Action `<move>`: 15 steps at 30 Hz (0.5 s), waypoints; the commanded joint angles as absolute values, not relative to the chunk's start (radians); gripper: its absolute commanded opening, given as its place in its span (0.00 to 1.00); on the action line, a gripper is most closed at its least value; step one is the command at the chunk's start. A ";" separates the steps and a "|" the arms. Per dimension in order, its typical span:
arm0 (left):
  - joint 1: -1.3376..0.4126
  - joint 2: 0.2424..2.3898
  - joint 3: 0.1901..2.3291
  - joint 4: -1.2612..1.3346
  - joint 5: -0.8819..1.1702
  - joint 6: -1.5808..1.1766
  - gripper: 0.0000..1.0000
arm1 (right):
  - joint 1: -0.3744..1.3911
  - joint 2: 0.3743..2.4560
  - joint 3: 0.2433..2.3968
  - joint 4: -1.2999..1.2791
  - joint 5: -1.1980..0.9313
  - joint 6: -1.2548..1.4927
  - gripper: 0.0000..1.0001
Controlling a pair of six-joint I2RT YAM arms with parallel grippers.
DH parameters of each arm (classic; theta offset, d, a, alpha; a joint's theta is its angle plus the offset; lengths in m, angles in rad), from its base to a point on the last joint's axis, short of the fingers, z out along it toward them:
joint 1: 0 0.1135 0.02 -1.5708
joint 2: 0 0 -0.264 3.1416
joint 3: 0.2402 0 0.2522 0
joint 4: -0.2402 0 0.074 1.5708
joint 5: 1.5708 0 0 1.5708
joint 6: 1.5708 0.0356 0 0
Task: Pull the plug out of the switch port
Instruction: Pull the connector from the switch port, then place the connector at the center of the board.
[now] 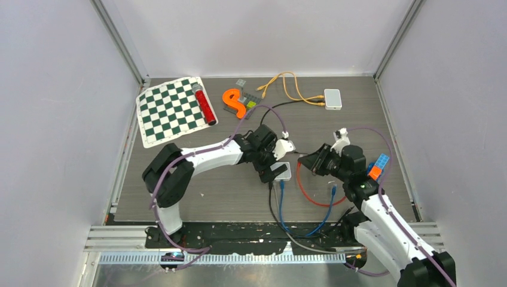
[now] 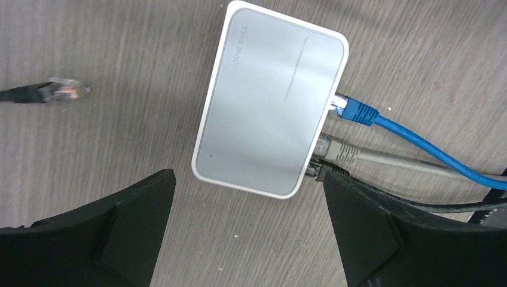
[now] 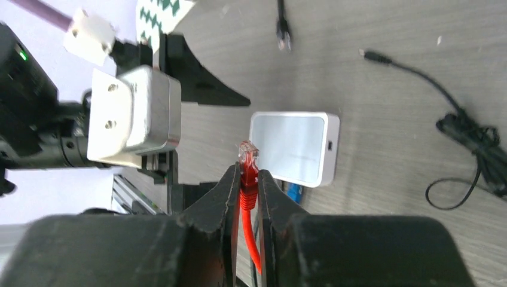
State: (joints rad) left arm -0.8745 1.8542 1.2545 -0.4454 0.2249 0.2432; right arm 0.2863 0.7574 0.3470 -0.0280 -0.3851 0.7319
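Note:
The switch [image 2: 272, 107] is a flat silver-white box lying on the table, also seen as the switch [image 1: 283, 171] and the switch [image 3: 295, 146]. My left gripper [image 2: 248, 177] hangs over its near end, jaws wide open and holding nothing. A blue plug [image 2: 353, 110], a grey plug [image 2: 335, 149] and a black plug [image 2: 326, 171] sit in its ports. My right gripper [image 3: 247, 173] is shut on a red plug [image 3: 248, 160], held in the air clear of the switch. Its red cable [image 1: 305, 191] loops down to the table.
A loose black plug [image 2: 63, 89] lies behind the switch. At the back are a chessboard mat [image 1: 173, 109] with a red cylinder [image 1: 204, 103], an orange S-shape [image 1: 234, 101] and a second white box [image 1: 332, 98] with an orange cable [image 1: 287, 84]. Blue and orange bricks [image 1: 378, 166] sit at right.

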 commanded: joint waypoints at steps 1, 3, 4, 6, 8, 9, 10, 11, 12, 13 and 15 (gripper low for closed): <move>-0.859 1.699 1.189 -0.285 0.182 0.162 1.00 | 0.256 0.686 0.453 -0.065 -0.330 0.716 0.05; -0.849 1.658 1.154 -0.244 0.171 0.132 1.00 | 0.247 0.685 0.488 -0.067 -0.343 0.699 0.05; -0.843 1.638 1.136 -0.226 0.170 0.119 1.00 | 0.245 0.688 0.511 -0.069 -0.355 0.694 0.05; -0.830 1.600 1.098 -0.186 0.161 0.094 1.00 | 0.240 0.707 0.548 -0.068 -0.382 0.674 0.05; -0.817 1.561 1.059 -0.155 0.148 0.071 1.00 | 0.237 0.741 0.585 -0.073 -0.397 0.650 0.05; -0.809 1.543 1.042 -0.143 0.143 0.061 1.00 | 0.236 0.749 0.600 -0.077 -0.400 0.629 0.05; -0.800 1.525 1.026 -0.131 0.141 0.050 1.00 | 0.236 0.770 0.630 -0.085 -0.401 0.618 0.05; -0.793 1.510 1.011 -0.124 0.138 0.044 1.00 | 0.235 0.783 0.646 -0.094 -0.398 0.592 0.05; -0.788 1.487 0.993 -0.122 0.133 0.038 0.99 | 0.232 0.809 0.681 -0.108 -0.395 0.566 0.05; -0.785 1.471 0.980 -0.117 0.120 0.034 1.00 | 0.230 0.826 0.699 -0.112 -0.406 0.552 0.05; -0.781 1.440 0.957 -0.106 0.091 0.030 1.00 | 0.226 0.881 0.759 -0.134 -0.429 0.514 0.05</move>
State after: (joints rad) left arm -0.7929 1.5169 0.9905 -0.1955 0.1448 0.0708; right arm 0.2367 0.8188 0.6411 -0.1177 -0.3901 0.6186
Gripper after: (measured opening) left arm 0.994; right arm 0.179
